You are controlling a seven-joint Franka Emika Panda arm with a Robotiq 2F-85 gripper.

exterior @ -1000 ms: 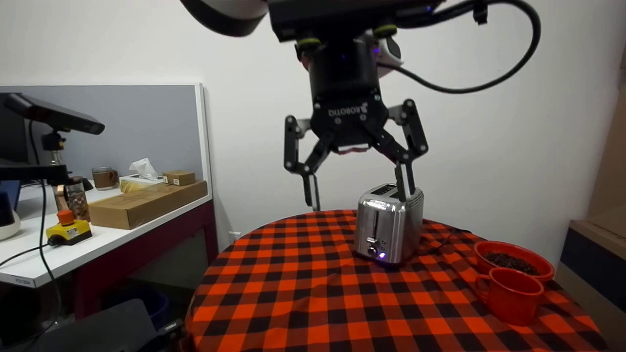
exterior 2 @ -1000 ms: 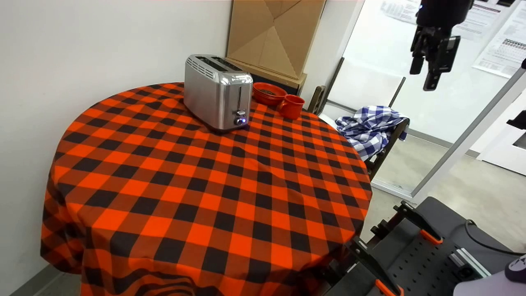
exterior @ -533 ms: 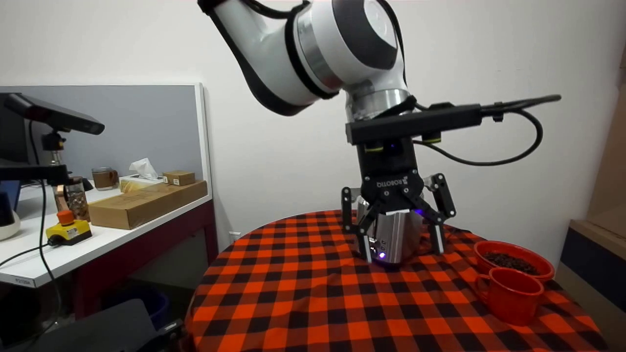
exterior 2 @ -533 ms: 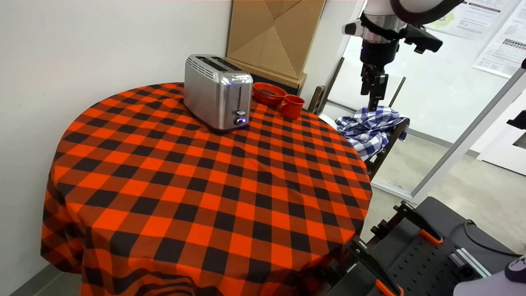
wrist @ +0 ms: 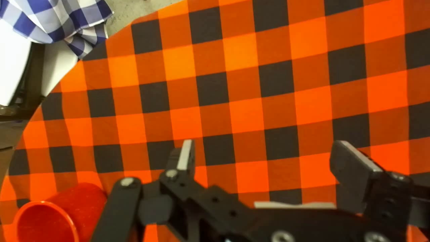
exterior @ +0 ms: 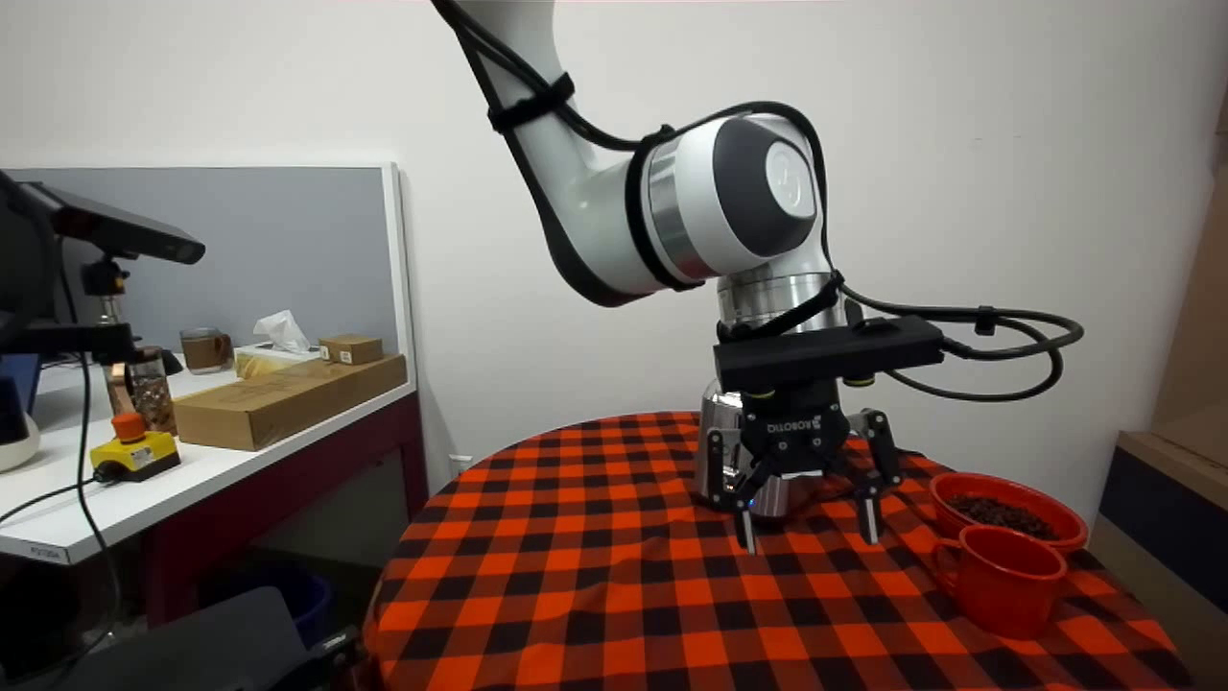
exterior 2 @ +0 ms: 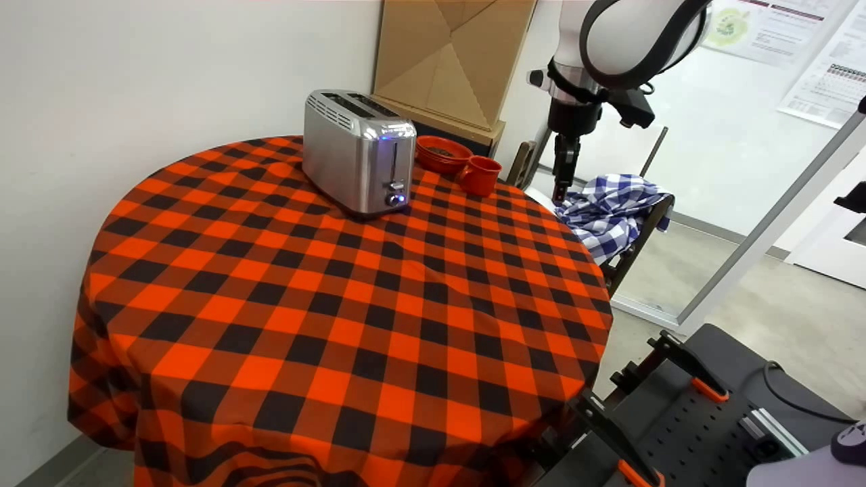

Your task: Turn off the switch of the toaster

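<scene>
The shiny silver toaster point(exterior 2: 338, 155) stands upright on the table, with its lever point(exterior 2: 395, 185), knob point(exterior 2: 392, 200) and a lit blue light point(exterior 2: 402, 199) on its front end. In an exterior view the toaster point(exterior: 720, 413) is largely hidden behind my gripper point(exterior: 810, 543), so its controls are mostly covered there. My gripper also shows in an exterior view point(exterior 2: 560, 199), away from the toaster's front and pointing down. In the wrist view my gripper point(wrist: 262, 143) is open with nothing between its fingers, over the checked cloth. The toaster is out of the wrist view.
A red mug point(exterior: 1009, 585) and a red bowl point(exterior 2: 441, 164) of dark beans stand beside the toaster. The mug also shows in the wrist view point(wrist: 82, 208). A red-black checked cloth point(exterior 2: 379, 304) covers the round table. A chair with a blue-white cloth point(exterior 2: 609, 210) stands behind.
The arm has come down and across toward the toaster's side of the table. My gripper has dropped from above the toaster's height to low over the cloth, still open. The toaster has not moved.
</scene>
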